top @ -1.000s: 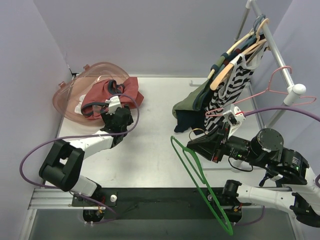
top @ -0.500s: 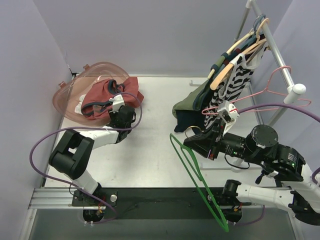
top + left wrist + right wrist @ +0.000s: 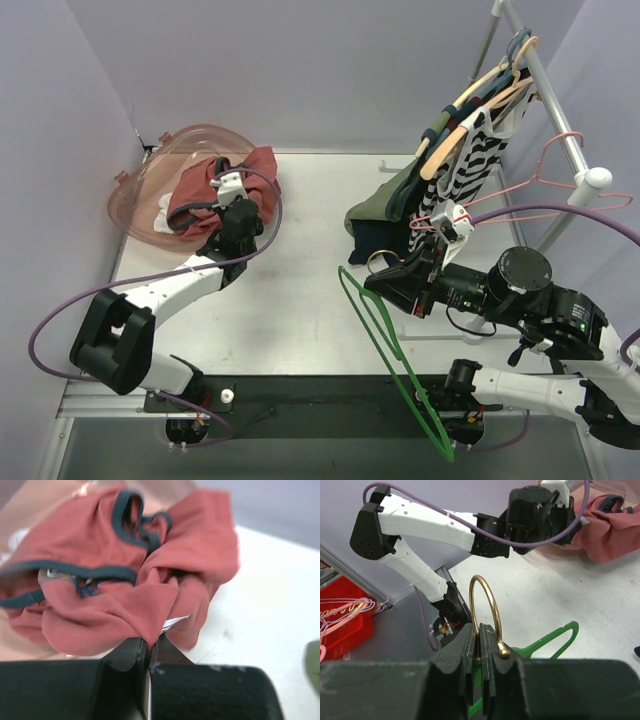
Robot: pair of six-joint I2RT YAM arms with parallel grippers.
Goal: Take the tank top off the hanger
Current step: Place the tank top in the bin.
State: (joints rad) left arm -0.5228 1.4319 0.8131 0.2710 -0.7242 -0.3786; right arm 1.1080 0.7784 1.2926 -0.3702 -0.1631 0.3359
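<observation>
The tank top (image 3: 255, 170) is red with dark teal trim and lies crumpled, half in the pink basket (image 3: 135, 190) and half on the table. In the left wrist view a fold of the tank top (image 3: 125, 595) is pinched by my left gripper (image 3: 149, 647), which is shut on it at the garment's near edge (image 3: 236, 197). The green hanger (image 3: 385, 350) is bare and hangs slanted over the table's front. My right gripper (image 3: 481, 632) is shut on its gold hook (image 3: 487, 600), and shows in the top view near the table's middle right (image 3: 385, 272).
A clothes rack rail (image 3: 550, 90) at the back right carries wooden hangers with a striped top (image 3: 465, 170) and an empty pink hanger (image 3: 545, 180). Olive and navy clothes (image 3: 385, 215) hang from it too. A red crate (image 3: 345, 625) sits off the table.
My left gripper went from open to shut on the tank top's fold and reached farther toward the basket. The right arm with the green hanger shifted slightly left.
</observation>
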